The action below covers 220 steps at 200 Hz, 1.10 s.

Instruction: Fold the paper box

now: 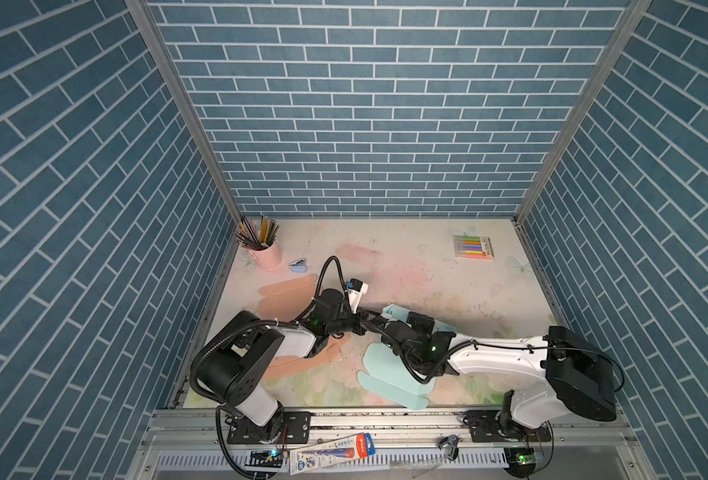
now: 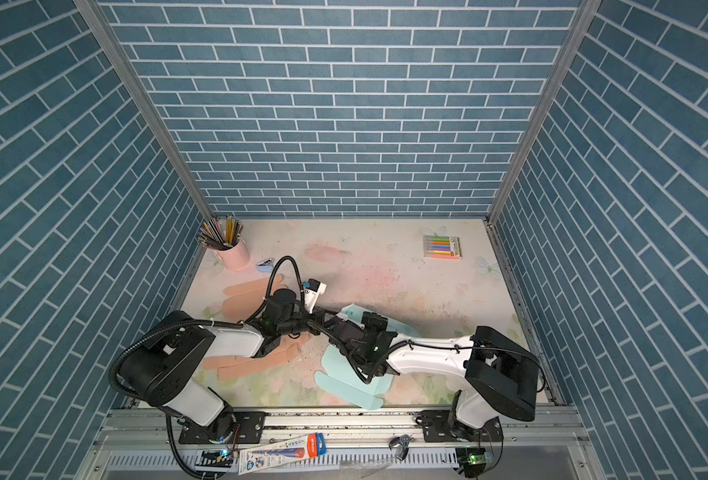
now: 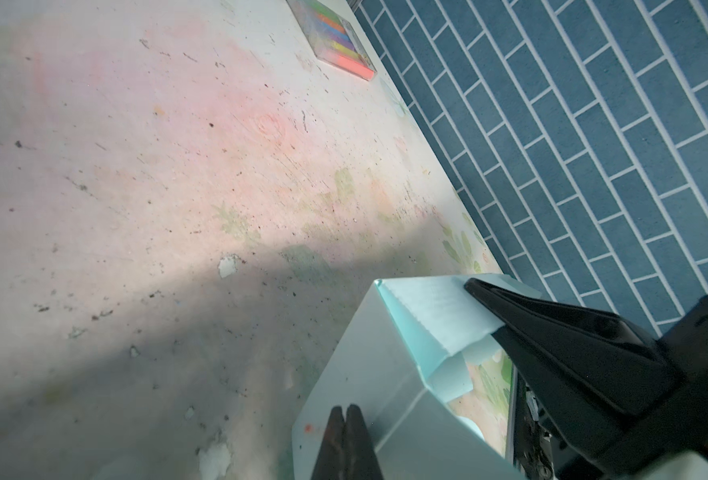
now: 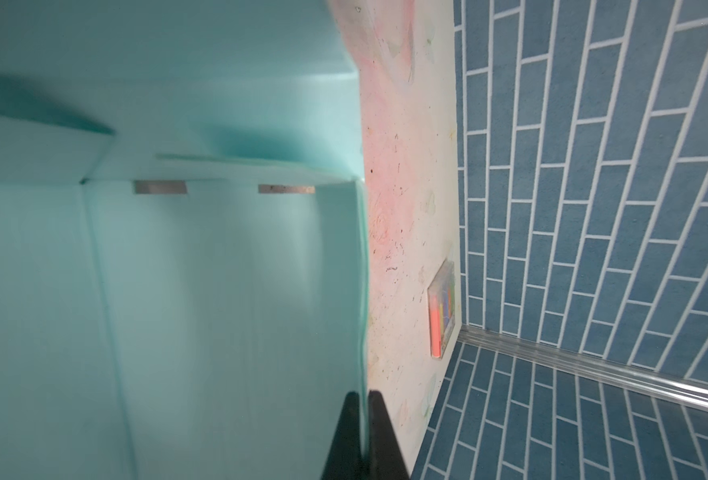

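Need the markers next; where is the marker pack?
In both top views the marker pack lies flat near the far right corner of the table, well beyond the paper box.

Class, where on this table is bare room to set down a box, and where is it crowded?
Free: the far middle, between the pencil cup and the marker pack; also the right side, from the marker pack to the right arm. Crowded: near centre, where the left gripper and right gripper meet at the paper box, and the left, under peach card sheets.
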### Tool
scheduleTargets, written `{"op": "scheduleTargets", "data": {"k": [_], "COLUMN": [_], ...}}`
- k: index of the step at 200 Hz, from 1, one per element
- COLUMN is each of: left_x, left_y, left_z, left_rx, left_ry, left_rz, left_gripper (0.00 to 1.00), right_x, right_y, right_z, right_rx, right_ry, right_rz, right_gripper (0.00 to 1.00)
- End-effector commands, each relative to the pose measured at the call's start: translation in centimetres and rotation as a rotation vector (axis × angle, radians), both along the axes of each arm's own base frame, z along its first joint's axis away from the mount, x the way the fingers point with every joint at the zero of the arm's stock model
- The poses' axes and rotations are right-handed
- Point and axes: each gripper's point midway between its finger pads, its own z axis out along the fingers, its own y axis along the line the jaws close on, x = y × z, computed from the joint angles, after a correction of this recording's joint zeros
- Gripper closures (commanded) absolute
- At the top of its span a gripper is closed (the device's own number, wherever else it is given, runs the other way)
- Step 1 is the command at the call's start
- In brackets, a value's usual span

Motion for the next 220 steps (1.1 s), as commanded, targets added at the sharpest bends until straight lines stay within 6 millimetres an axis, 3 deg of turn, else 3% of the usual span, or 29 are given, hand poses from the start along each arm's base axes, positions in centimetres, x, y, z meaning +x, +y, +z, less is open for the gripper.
{"op": "scheduleTargets", "data": {"k": [1,48,92,127,185,220], "left_x": [-0.3,-1.2,-2.6,-3.1,-3.2,-3.2], "left_y": [-0.2,0.1,0.6,0.7,0.1,0.8], "left_z": [1.3,1.7,2.1,1.8,1.4,0.8], "left_rx": [-0.038,-0.049,-0.049,-0.035,-0.012,0.028], "left_ry": [-0.05,-0.105,-0.153,-0.17,-0.216,-0.266], "left_rz": [-0.006,-0.001,0.011,0.009,-0.009,0.032], "left_gripper": [1.0,0.99,0.96,0.88,0.75,0.65], "right_x": [-0.3,-0.7,-1.0,-1.2,-1.5,-1.5], "right_y": [0.0,0.2,0.4,0.6,0.7,0.8], "right_z": [1.5,1.2,2.6,2.9,1.8,1.1], "right_rx": [-0.033,-0.073,-0.027,-0.015,-0.049,-0.074], "right_ry": [-0.085,-0.11,-0.131,-0.136,-0.124,-0.122], "right_rz": [0.018,0.04,0.056,0.073,0.087,0.09], "right_gripper": [1.0,1.0,1.0,1.0,1.0,1.0]}}
